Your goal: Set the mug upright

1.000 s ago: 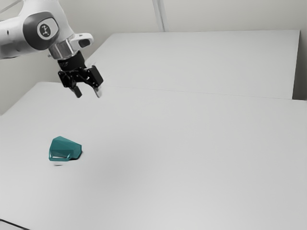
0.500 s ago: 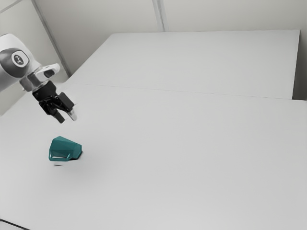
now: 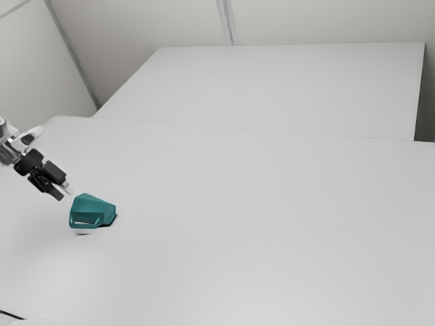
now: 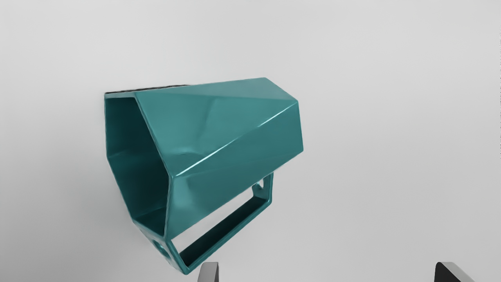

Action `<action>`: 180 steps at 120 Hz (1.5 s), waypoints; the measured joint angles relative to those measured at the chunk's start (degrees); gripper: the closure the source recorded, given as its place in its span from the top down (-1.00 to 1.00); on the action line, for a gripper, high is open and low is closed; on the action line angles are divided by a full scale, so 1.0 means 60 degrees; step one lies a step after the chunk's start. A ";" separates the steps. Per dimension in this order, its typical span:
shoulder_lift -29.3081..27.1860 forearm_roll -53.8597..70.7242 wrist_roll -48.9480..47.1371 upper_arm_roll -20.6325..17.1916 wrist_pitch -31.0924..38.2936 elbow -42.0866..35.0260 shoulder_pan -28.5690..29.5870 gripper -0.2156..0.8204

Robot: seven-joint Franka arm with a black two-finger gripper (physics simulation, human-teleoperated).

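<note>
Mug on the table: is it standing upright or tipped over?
Tipped over: the mug lies on its side on the table, its open mouth facing sideways.

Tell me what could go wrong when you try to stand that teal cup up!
One finger looks close to the handle in the wrist view, so it might bump it and shove the mug. My gripper is open, but the mug is mostly off to one side of the gap, so closing right here might miss. It's lying on its side, so it could roll or slip while I tip it.
</note>
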 joint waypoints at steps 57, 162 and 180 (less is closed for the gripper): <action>0.2061 -0.1133 0.1373 0.0012 -0.0164 0.1433 0.0548 0.58; 0.3411 -0.2383 0.2035 0.0003 -0.1175 0.1764 0.0885 -0.04; 0.3350 -0.2404 0.2037 -0.0038 -0.1352 0.1765 0.0898 -0.36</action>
